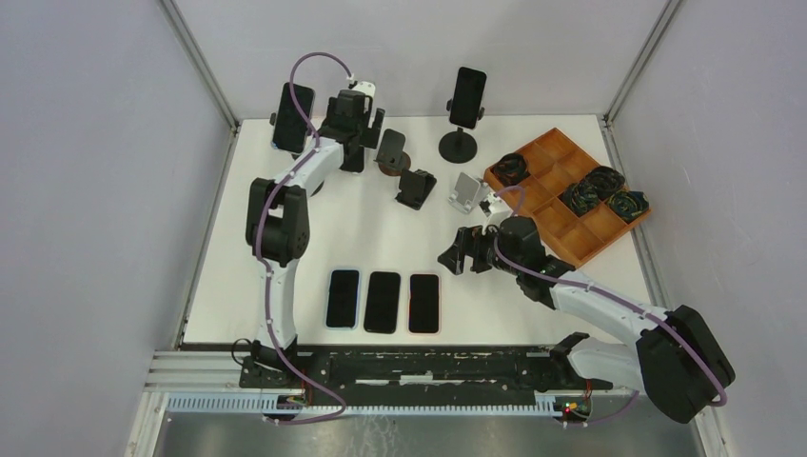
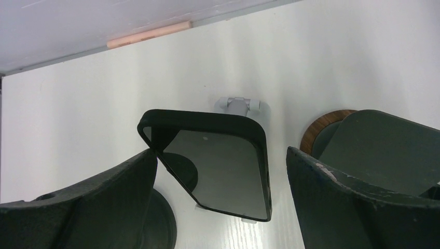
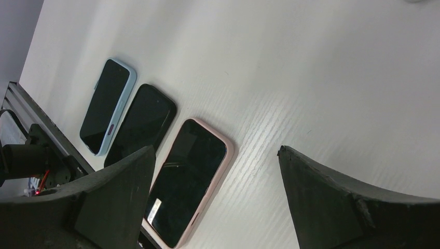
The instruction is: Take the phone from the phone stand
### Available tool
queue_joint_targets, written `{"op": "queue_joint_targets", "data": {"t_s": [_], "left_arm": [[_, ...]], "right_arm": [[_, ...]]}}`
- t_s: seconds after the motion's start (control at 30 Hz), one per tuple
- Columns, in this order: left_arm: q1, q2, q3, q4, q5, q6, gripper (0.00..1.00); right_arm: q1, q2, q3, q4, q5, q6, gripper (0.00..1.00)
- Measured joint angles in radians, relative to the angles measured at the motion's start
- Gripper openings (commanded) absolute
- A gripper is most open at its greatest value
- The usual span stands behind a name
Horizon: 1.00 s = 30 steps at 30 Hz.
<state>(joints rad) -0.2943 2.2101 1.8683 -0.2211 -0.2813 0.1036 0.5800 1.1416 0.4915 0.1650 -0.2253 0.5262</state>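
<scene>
The left pincer [image 2: 222,152] is held wide open, and the phone [image 2: 218,166] (black case, dark screen) is seen tilted in the gap between its two fingers. Nothing is gripped. The phone's upper left corner lies right at the tip of the left finger [image 2: 104,197], and whether the two touch cannot be told. A clear gap is left between the phone and the right finger. Dark round parts of the stand [image 2: 179,176] are seen under the phone's left edge, just beside the left finger. Just beyond the phone a white hinge [image 2: 237,104] is seen. Behind the right finger a dark holder [image 2: 384,150] is set on a wooden disc [image 2: 310,132]. The right pincer [image 3: 215,149] is likewise spread open and empty above the table [image 3: 311,78]. Below its gap, nearer its left finger, a pink-cased phone [image 3: 189,181] is laid flat. Further out past that finger, a black one [image 3: 140,127] and a blue-cased one [image 3: 106,104] are laid side by side.
</scene>
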Motion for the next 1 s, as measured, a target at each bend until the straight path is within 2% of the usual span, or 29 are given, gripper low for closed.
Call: {"op": "queue_joint_targets", "data": {"t_s": [0.23,0.57,0.9,1.0], "left_arm": [[-0.005,0.000,-0.010,0.036,-0.069,-0.003,1.00],[-0.010,-0.040,-0.067,0.044,-0.020,-0.042,1.00],[-0.010,0.004,0.047,0.044,-0.085,-0.047,1.00],[-0.011,0.037,0.061,0.040,-0.085,-0.047,0.97]], "right_arm": [[0.000,0.011,-0.014,0.008,-0.006,0.000,0.94],[0.000,0.048,-0.017,0.046,-0.027,0.001,0.94],[-0.007,0.053,-0.025,0.056,-0.029,0.000,0.92],[-0.018,0.052,-0.031,0.057,-0.029,0.000,0.91]]}}
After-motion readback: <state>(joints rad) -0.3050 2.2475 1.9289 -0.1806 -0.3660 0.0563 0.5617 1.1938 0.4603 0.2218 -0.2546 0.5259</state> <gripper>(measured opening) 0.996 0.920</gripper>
